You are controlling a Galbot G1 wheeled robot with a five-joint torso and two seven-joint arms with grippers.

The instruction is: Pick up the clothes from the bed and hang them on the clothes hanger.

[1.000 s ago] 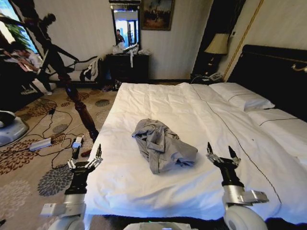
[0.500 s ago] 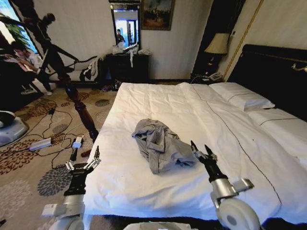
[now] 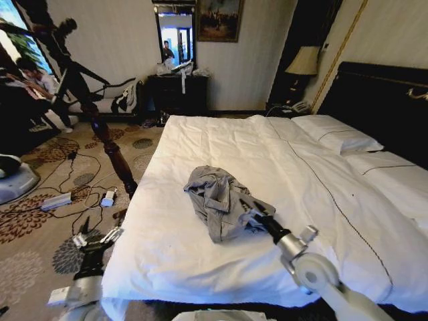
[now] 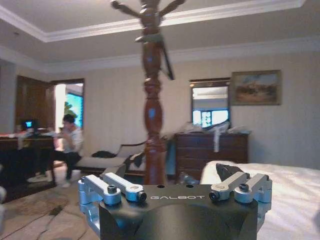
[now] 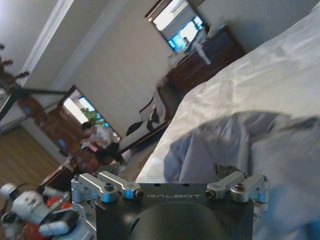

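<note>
Reaching for the pick-up, I have my right gripper (image 3: 249, 206) at the near edge of the crumpled pale blue-grey shirt (image 3: 221, 200), fingers spread above the fabric. My left gripper (image 3: 93, 237) hangs low off the bedside, prongs apart. The shirt lies mid-way up the wide white-sheeted bed (image 3: 321, 180). Next I judge: close on a thick fold. No cloth sits between my fingers yet.
</note>
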